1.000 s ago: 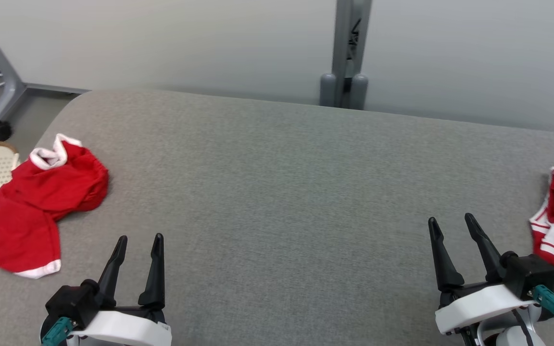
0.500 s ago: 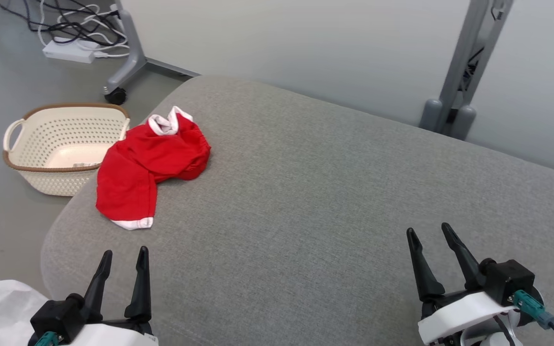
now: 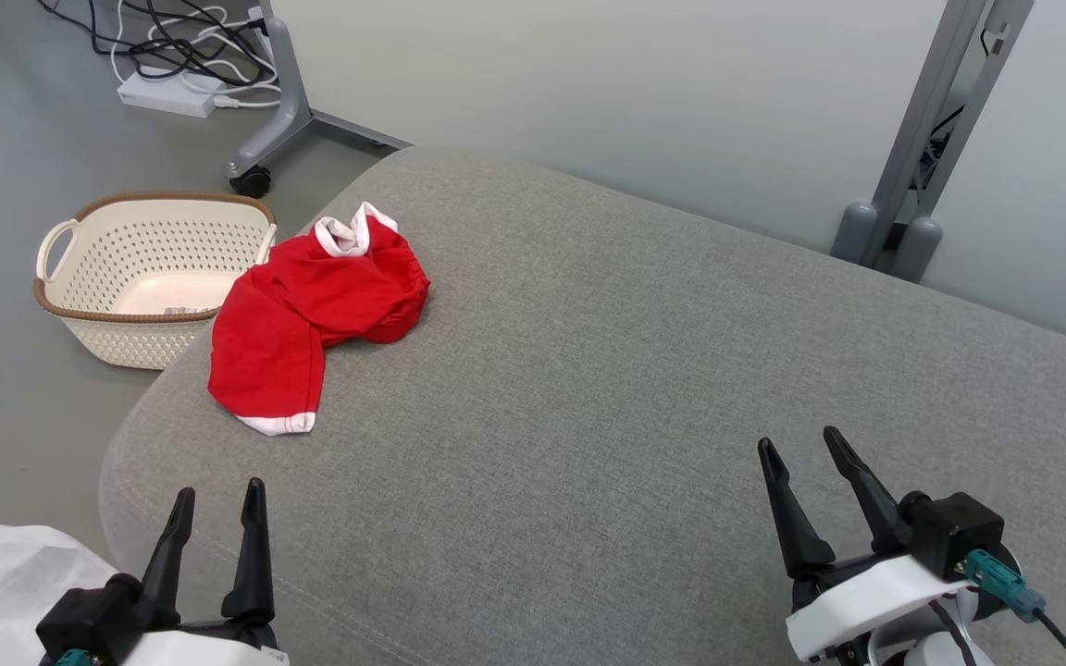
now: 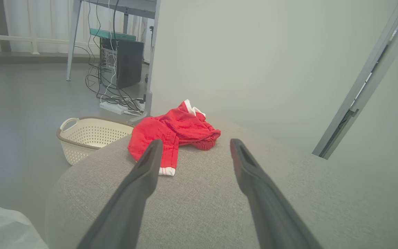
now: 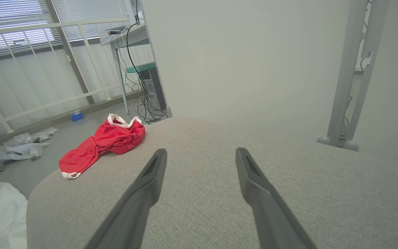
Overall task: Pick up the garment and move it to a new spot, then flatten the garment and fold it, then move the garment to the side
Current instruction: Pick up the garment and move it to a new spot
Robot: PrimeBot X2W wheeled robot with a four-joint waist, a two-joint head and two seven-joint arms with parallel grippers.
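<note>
While beside basket (image 3: 130, 344) in head view, garment (image 3: 311, 310) before railing (image 5: 60, 25) from right wrist

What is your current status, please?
Left hand open, empty. Right hand open, empty. Red garment crumpled, untouched, at far left edge of grey cushion. Nothing in the way.

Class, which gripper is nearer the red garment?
The left gripper: the red garment lies ahead of it, while the right gripper sits far across.
</note>
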